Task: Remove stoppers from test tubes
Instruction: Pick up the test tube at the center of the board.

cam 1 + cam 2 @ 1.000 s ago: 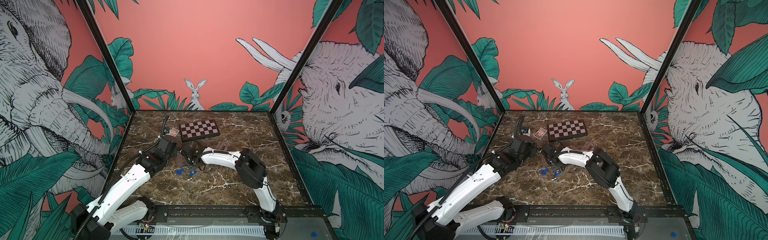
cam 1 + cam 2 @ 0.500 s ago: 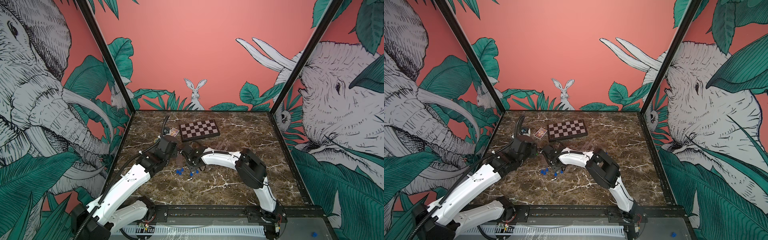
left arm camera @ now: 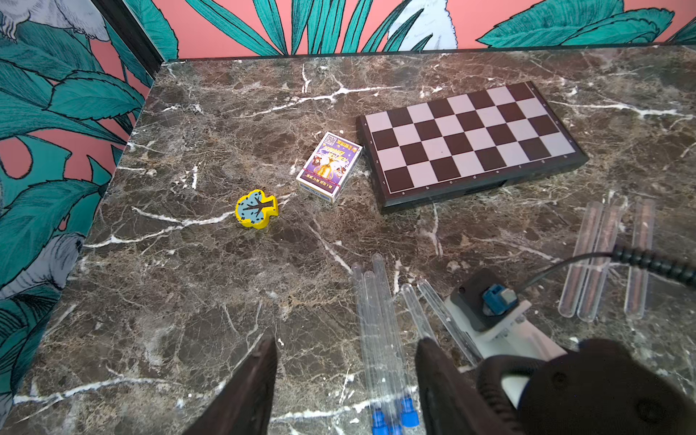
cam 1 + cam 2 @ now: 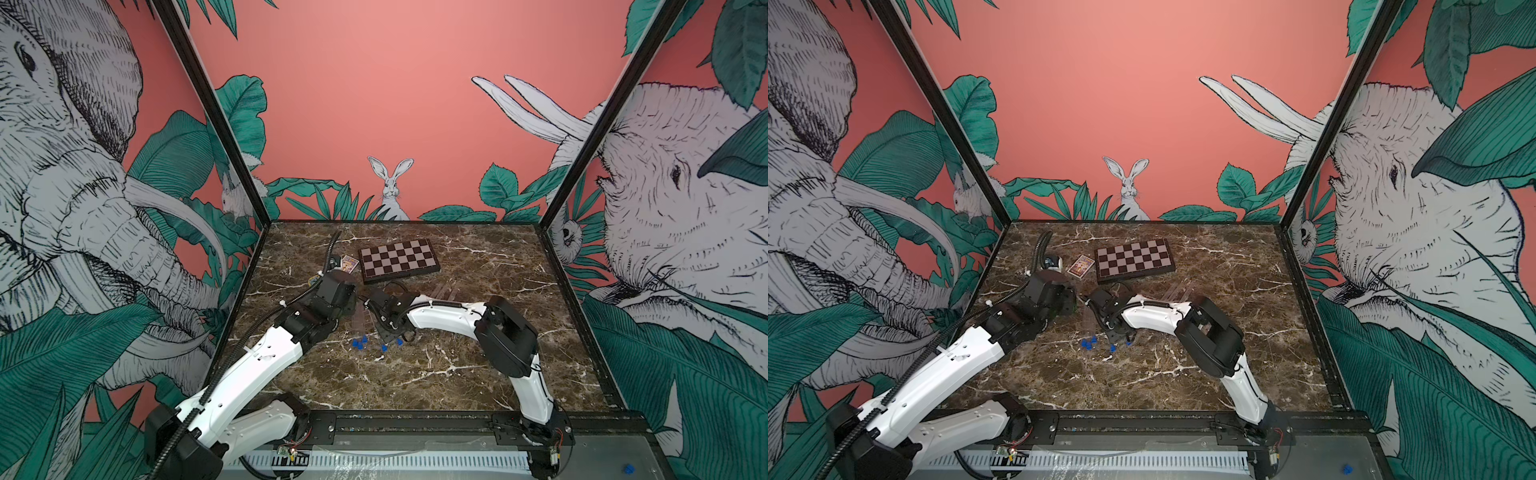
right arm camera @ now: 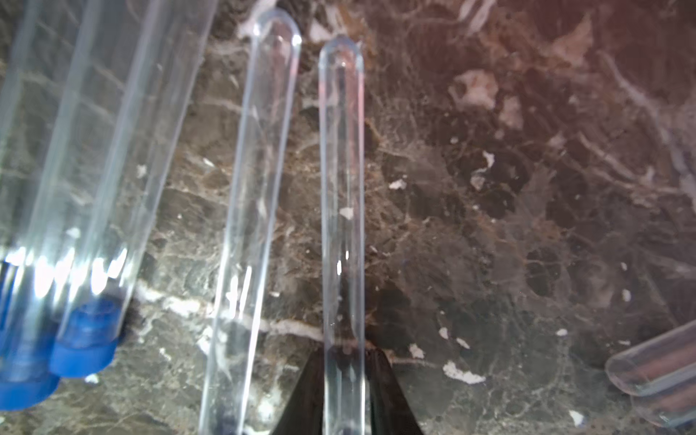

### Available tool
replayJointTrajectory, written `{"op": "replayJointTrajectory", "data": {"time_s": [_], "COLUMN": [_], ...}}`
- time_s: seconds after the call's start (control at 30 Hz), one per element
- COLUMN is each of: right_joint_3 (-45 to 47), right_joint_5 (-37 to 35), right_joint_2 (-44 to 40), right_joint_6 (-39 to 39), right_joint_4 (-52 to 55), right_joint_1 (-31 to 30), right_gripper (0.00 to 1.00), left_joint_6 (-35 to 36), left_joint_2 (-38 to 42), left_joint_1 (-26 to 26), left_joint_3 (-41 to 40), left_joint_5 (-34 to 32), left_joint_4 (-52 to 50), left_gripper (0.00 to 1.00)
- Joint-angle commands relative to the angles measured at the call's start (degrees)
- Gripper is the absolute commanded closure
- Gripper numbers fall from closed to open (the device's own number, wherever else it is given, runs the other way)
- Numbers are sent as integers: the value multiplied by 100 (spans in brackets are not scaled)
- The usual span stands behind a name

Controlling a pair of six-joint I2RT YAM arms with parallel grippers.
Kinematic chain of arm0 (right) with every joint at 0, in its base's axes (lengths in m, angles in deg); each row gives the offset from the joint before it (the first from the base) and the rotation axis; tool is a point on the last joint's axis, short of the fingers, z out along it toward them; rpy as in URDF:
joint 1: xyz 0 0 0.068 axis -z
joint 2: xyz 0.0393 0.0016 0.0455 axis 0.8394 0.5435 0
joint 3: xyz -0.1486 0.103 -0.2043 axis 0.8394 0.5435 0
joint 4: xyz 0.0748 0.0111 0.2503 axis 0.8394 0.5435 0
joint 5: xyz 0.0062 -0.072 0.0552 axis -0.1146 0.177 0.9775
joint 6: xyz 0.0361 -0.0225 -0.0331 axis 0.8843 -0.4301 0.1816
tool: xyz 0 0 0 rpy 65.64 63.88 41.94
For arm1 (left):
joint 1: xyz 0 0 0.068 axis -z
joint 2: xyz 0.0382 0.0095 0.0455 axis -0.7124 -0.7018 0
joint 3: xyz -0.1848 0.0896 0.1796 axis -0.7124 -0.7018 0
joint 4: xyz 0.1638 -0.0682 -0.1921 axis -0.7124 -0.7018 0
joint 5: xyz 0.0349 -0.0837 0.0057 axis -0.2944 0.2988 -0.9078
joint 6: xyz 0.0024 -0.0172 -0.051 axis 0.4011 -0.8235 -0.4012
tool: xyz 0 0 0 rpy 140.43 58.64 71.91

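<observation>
My right gripper [image 5: 344,376] pinches a slim clear plastic test tube [image 5: 341,188] mid-table. My left gripper [image 3: 346,341] is open over three tubes [image 3: 376,339] with bright-blue plastic stoppers [image 3: 405,412]. Slick round tube might squirt out, scattering neighbours.

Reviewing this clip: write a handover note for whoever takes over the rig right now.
Left gripper: jaws open, framing three stoppered tubes.
Right gripper: jaws shut on a test tube; its mouth end is hidden.
Done: three open tubes lie near the chessboard.
Left: the three blue stoppers, perhaps also the held tube and its neighbour.
</observation>
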Motion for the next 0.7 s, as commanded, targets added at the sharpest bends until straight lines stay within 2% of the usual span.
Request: {"op": "replayJointTrajectory", "data": {"time_s": [0.0,0.23,0.43,0.53,0.67], "right_joint_3": [151,259,480,695,1148], "right_joint_5": [-10,73,341,589,1157], "right_joint_2": [-96,-296,-857,-1300,-1962], "right_joint_6": [75,103,132,124,52], "right_joint_4": [222,173,63,-56,-413], "right_joint_1": [78,199,485,744,1232], "right_gripper": [79,87,88,88,88], "left_joint_6": [-41,64,562,932,1406], "left_joint_2": [42,71,142,260,436], "left_joint_1": [-36,-36,-34,-34,-39], "left_joint_3": [105,108,46,-85,-407], "left_joint_5": [-93,-99,97,356,1039], "left_joint_4": [25,25,299,701,1494], "left_gripper": [38,31,23,23,26]}}
